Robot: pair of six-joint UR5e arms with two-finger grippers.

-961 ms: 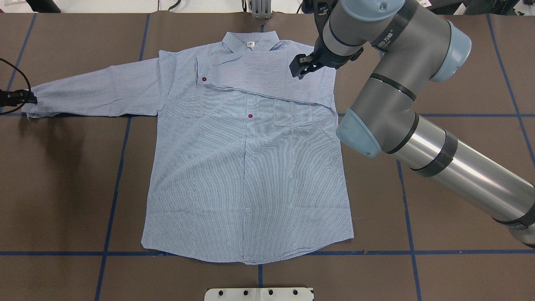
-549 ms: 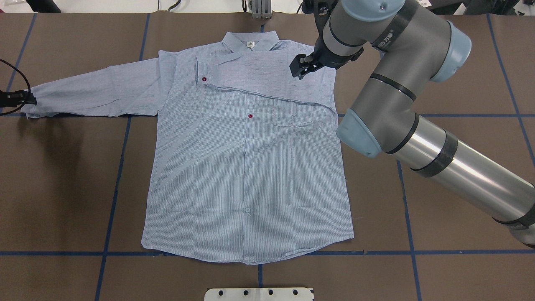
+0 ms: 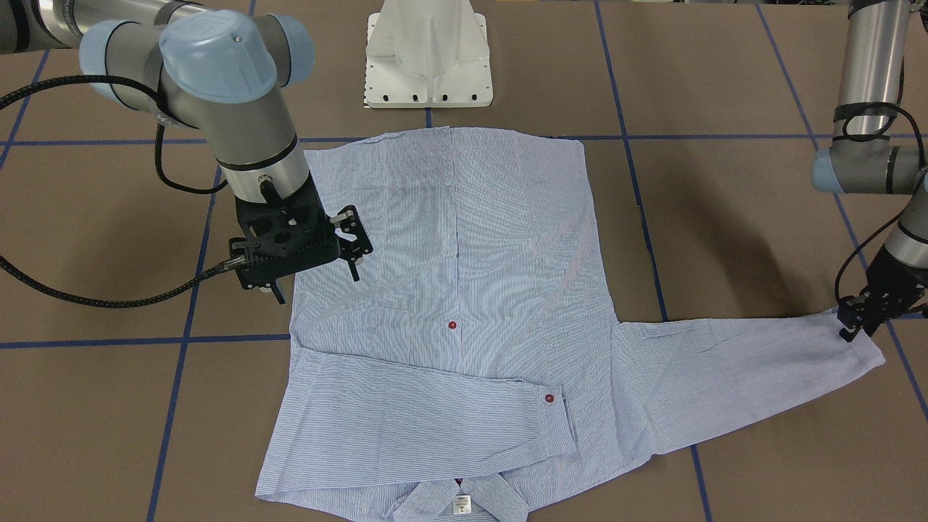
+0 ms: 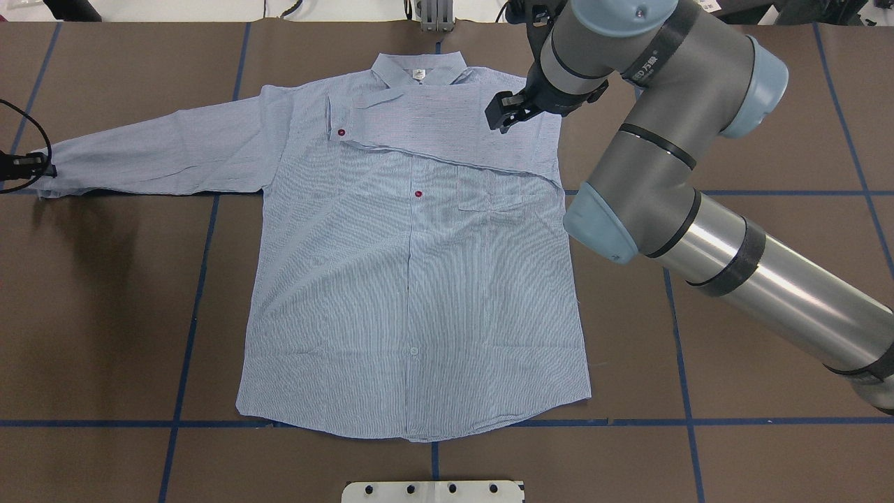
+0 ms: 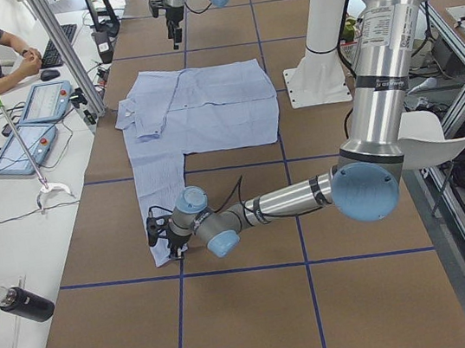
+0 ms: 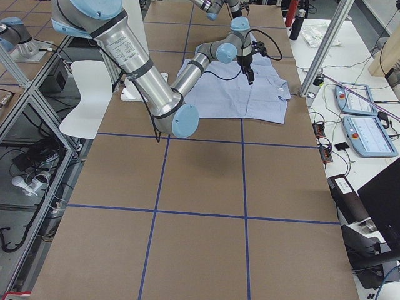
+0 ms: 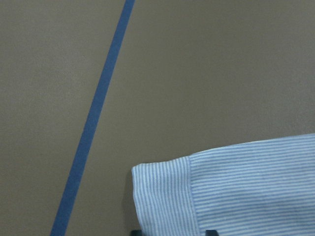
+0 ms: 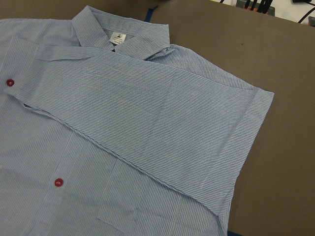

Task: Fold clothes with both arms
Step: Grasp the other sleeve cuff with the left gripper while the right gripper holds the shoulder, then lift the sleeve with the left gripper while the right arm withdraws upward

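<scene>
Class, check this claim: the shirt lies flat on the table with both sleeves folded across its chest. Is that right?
Not quite. Only one sleeve is folded across the chest of the shirt; the other sleeve lies stretched out sideways, the left claw at its cuff. The overhead view shows it.

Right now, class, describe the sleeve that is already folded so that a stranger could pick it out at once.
Find the striped shirt spread flat on the brown table. Just under its collar, the folded sleeve lies across the chest, its cuff showing a red button. Unlike it, the outstretched sleeve points sideways off the body, the left hand at its cuff.
</scene>
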